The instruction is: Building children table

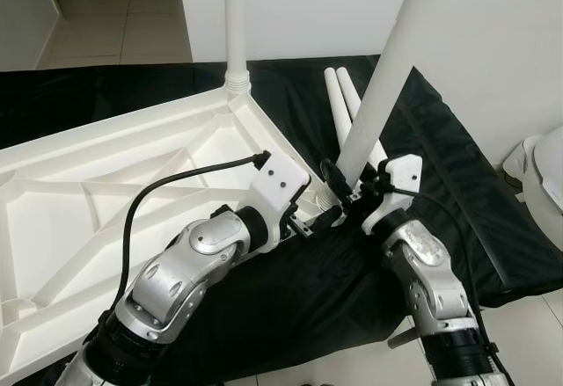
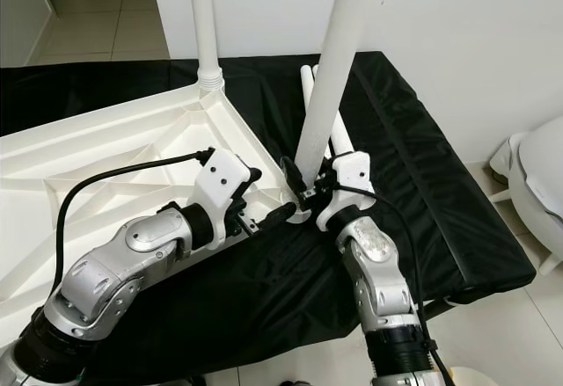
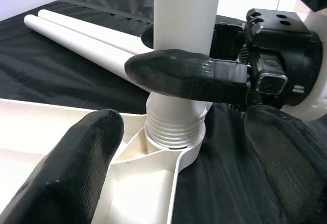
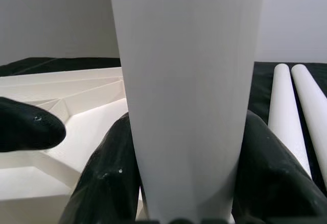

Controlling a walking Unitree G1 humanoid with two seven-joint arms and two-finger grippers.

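A white plastic tabletop (image 1: 106, 175) lies upside down on a black cloth (image 1: 457, 184). One white leg (image 1: 236, 25) stands screwed into its far corner. A second leg (image 1: 378, 96) stands slightly tilted at the near right corner, its threaded end (image 3: 173, 127) sitting in the corner socket. My right gripper (image 1: 343, 182) is shut on this leg just above the thread, its fingers (image 4: 110, 178) on both sides of it. My left gripper (image 1: 318, 219) is open right beside the socket, its fingers (image 3: 76, 168) spread wide and holding nothing. Two loose legs (image 1: 339, 105) lie on the cloth behind.
A white wall rises right behind the cloth. A white rounded object (image 1: 545, 175) stands at the far right on the tiled floor (image 1: 106, 17). A black cable (image 1: 176, 179) loops over the tabletop from my left wrist.
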